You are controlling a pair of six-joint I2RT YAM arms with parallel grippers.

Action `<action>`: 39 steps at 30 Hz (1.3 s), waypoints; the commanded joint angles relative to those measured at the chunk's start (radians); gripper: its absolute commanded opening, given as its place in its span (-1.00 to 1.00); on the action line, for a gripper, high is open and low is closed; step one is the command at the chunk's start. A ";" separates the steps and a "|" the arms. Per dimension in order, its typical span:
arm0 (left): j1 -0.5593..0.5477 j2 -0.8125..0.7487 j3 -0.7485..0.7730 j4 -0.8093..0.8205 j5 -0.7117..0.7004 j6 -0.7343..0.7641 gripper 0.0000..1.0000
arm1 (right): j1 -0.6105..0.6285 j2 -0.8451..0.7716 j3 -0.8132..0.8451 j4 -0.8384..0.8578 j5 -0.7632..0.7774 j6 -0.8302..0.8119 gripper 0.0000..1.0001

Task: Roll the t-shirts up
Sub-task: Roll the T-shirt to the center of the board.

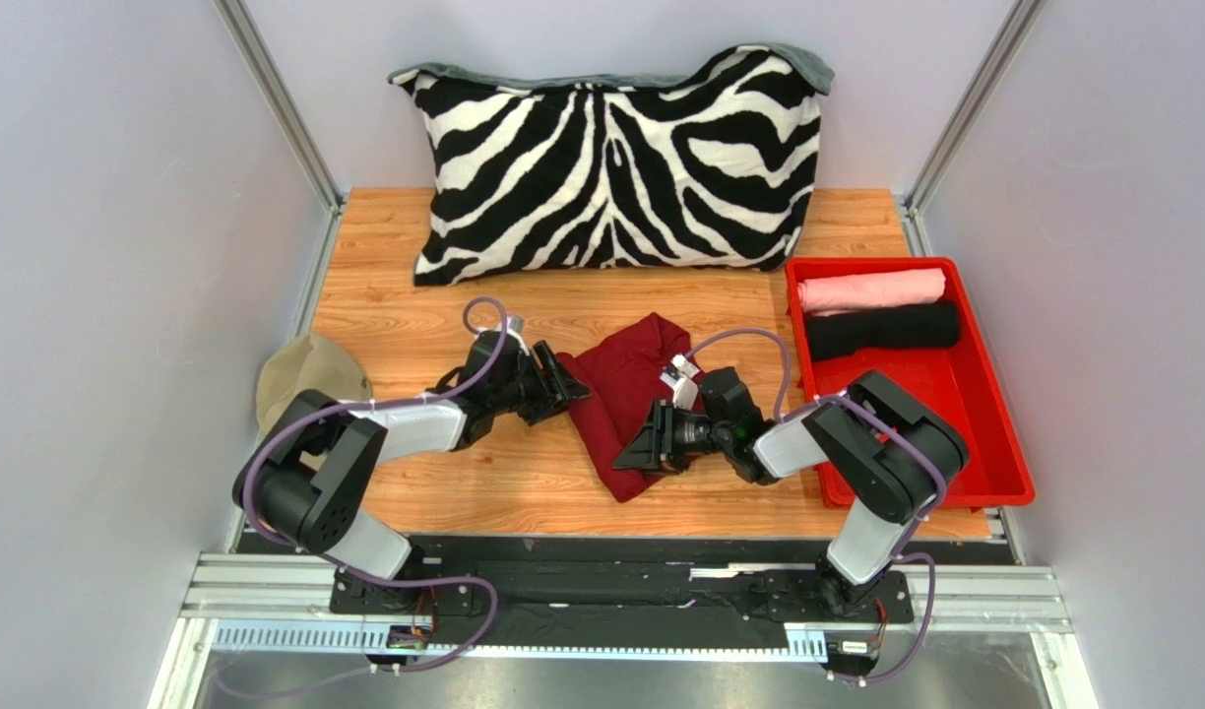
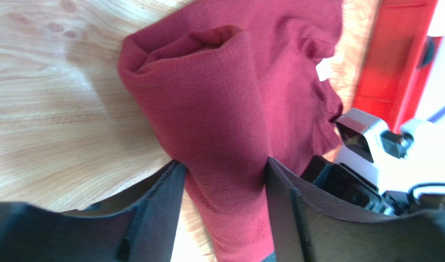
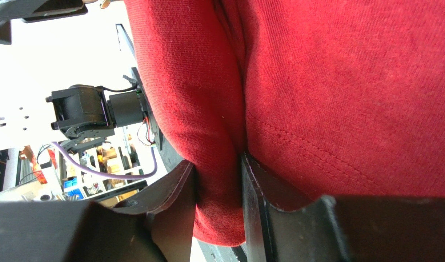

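The maroon t-shirt (image 1: 623, 387) lies bunched and partly rolled on the wooden table (image 1: 387, 303) between both arms. My left gripper (image 1: 567, 393) is closing on its left edge; in the left wrist view the fingers pinch a thick fold of the shirt (image 2: 224, 109). My right gripper (image 1: 641, 448) is shut on the near end of its left edge; in the right wrist view its fingers squeeze a fold of the shirt (image 3: 317, 82). A rolled pink t-shirt (image 1: 870, 288) and a rolled black t-shirt (image 1: 882, 330) lie in the red tray (image 1: 978, 429).
A zebra-striped pillow (image 1: 616, 160) stands at the back of the table. A tan cloth item (image 1: 301, 372) lies at the left edge. Grey walls close in both sides.
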 commanded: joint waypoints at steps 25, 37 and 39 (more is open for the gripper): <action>-0.065 0.101 0.446 -1.156 -0.101 0.199 -0.74 | 0.879 0.026 0.750 -1.236 1.432 -0.595 0.50; -0.065 0.142 0.466 -1.151 -0.084 0.228 -0.67 | 0.939 0.242 0.848 -1.365 1.523 -0.536 0.32; -0.065 0.129 0.472 -1.142 -0.068 0.241 -0.43 | 0.922 0.203 0.790 -1.324 1.463 -0.531 0.25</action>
